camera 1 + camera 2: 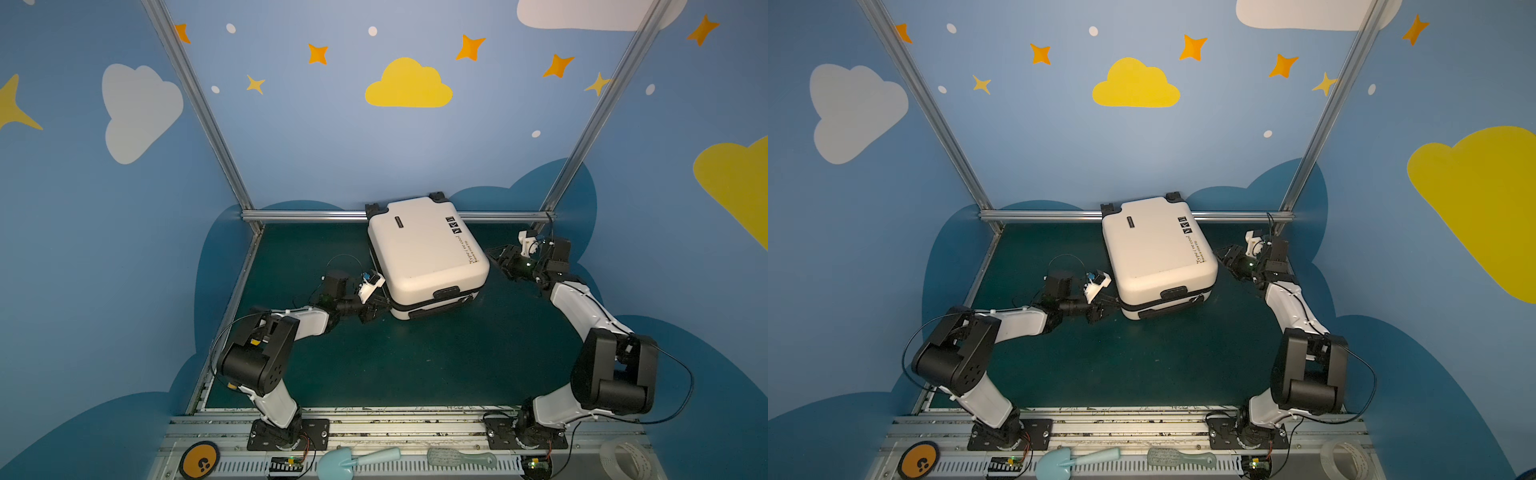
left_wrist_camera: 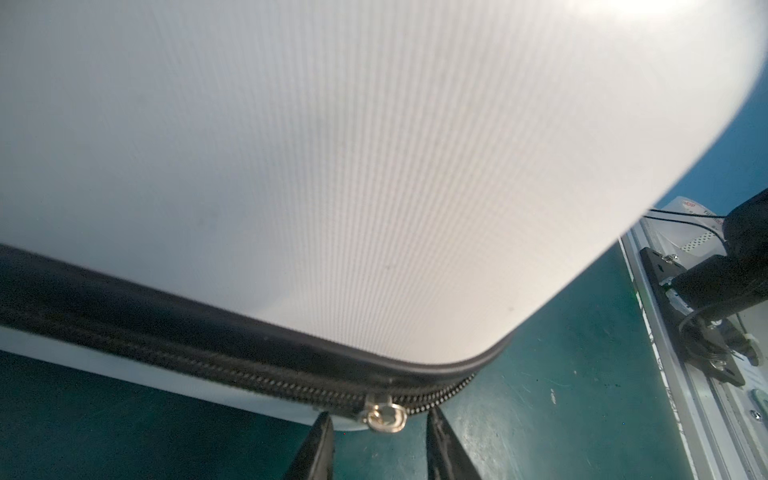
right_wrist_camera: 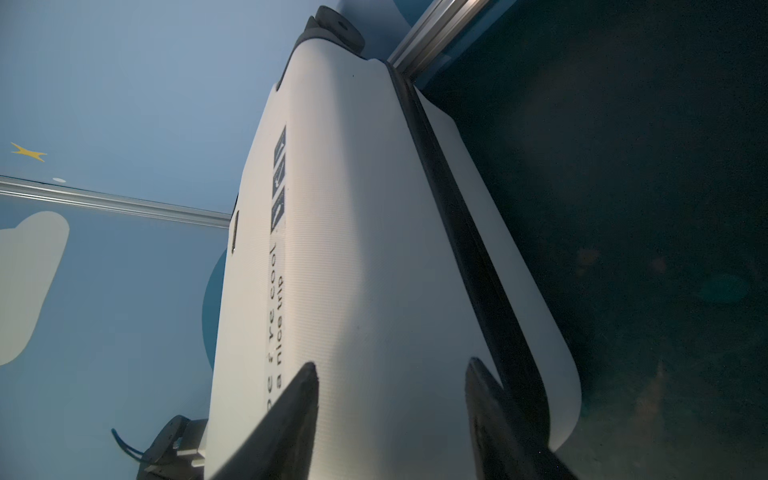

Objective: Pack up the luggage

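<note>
The small white hard-shell suitcase with black zipper, wheels and handle [image 1: 424, 253] [image 1: 1156, 253] lay flat, lid up, at the back of the dark green surface [image 1: 415, 365], its wheels against the rear aluminium rail [image 1: 307, 215]. Both top views placed the left jaws at its near left corner and the right jaws just beside its right edge, but showed little more. Only the left wrist view showed the small silver zipper pull [image 2: 384, 417] sitting between two black fingers [image 2: 318, 444], the left jaws narrow with a slight gap on each side. Only the right wrist view made the black square stickers [image 3: 279, 178] readable; there the right jaws stood wide, facing the shell, holding nothing.
</note>
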You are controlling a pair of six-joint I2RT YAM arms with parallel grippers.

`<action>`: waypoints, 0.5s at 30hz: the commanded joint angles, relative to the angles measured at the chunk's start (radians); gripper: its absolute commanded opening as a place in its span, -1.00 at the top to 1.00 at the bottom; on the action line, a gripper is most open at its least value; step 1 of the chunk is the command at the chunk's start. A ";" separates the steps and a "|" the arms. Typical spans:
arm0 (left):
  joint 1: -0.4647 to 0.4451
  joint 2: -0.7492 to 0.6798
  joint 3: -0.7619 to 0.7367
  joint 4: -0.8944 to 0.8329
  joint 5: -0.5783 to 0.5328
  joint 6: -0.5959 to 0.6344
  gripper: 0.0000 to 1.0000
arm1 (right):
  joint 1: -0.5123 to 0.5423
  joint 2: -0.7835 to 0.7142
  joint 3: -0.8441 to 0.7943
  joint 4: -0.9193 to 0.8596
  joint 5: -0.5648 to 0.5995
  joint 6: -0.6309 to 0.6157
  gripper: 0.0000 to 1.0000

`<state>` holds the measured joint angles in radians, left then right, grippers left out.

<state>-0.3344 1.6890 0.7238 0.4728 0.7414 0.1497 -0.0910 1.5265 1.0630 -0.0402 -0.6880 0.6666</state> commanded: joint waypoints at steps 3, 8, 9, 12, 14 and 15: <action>0.001 0.009 -0.003 0.043 0.015 -0.016 0.41 | -0.003 0.000 0.011 0.037 -0.039 0.009 -0.11; 0.001 -0.003 -0.050 0.100 -0.022 -0.056 0.13 | -0.001 -0.004 0.003 0.045 -0.040 0.015 -0.10; 0.002 -0.004 -0.062 0.119 -0.029 -0.063 0.04 | 0.000 -0.005 0.003 0.046 -0.041 0.016 -0.10; 0.001 0.000 -0.085 0.136 -0.053 -0.062 -0.20 | 0.000 -0.006 0.003 0.048 -0.045 0.017 -0.10; 0.002 0.003 -0.090 0.141 -0.059 -0.060 -0.27 | 0.000 -0.006 0.006 0.047 -0.046 0.017 -0.10; 0.002 0.005 -0.090 0.142 -0.060 -0.057 -0.27 | -0.001 -0.006 0.008 0.045 -0.047 0.017 -0.09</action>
<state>-0.3328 1.6890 0.6361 0.5739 0.6952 0.0967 -0.0910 1.5265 1.0630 -0.0109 -0.7197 0.6781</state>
